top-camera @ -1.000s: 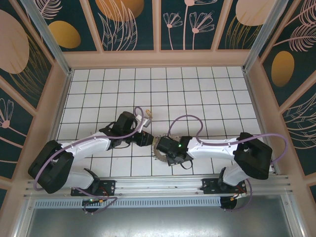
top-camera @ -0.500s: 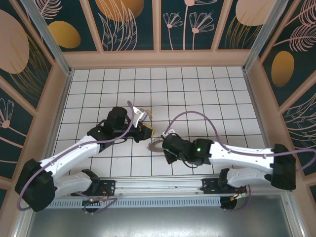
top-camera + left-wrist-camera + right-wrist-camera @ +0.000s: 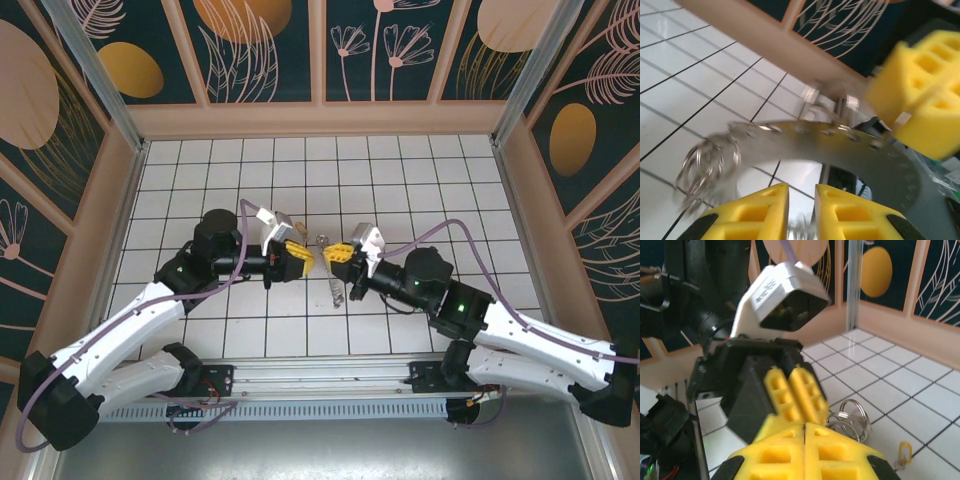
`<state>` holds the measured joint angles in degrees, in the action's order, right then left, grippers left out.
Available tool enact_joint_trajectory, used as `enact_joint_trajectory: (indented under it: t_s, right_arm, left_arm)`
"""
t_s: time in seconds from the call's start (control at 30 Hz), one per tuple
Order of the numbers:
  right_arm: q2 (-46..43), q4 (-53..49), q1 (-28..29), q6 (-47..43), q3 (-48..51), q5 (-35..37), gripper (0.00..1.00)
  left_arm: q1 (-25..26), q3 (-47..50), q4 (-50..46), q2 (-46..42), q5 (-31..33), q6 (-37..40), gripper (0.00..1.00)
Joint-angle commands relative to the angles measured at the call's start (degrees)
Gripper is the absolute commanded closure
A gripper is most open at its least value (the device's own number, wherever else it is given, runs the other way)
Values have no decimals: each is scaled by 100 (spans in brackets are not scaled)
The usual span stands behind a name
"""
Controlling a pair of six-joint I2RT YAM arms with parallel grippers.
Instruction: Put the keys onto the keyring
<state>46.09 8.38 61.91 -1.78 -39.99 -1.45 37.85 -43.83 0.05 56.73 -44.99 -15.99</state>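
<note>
1. Left wrist view: keyring (image 3: 840,150) held above the table (image 3: 700,80), its right end pinched in the right claw (image 3: 907,117), whose pads are pressed together.
2. Left claw (image 3: 801,212) just below the band, narrow slit; cannot tell if it grips anything.
3. Keyring: flat grey band, wire loops (image 3: 705,165) at its left end, blurred.
4. Tiny tan key (image 3: 903,452) lies on a tile.

I work over a white tiled floor (image 3: 420,170) with dark grid lines, fenced by tan wooden rails (image 3: 320,120) and teal wall panels (image 3: 400,50) painted with pale plants.
</note>
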Motion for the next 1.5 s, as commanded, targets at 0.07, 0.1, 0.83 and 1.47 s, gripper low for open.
enact_joint_trajectory:
  t_s: [0.07, 0.1, 0.83, 1.47]
  right_arm:
    - [-118, 1435, -523, -38, 190, -1243, 100]
    - [-107, 1530, -576, 12, 202, -1371, 100]
    - [93, 1896, -891, 298, 87, -2781, 100]
    - [272, 2356, -925, 565, 132, -2997, 100]
  left_arm:
    - [29, -151, 778, -300, -739, -98, 71]
    - [29, -173, 838, -320, -771, -112, 68]
    - [30, -481, 1190, -140, -765, 182, 71]
    - [63, -467, 996, -48, -1038, 491, 77]
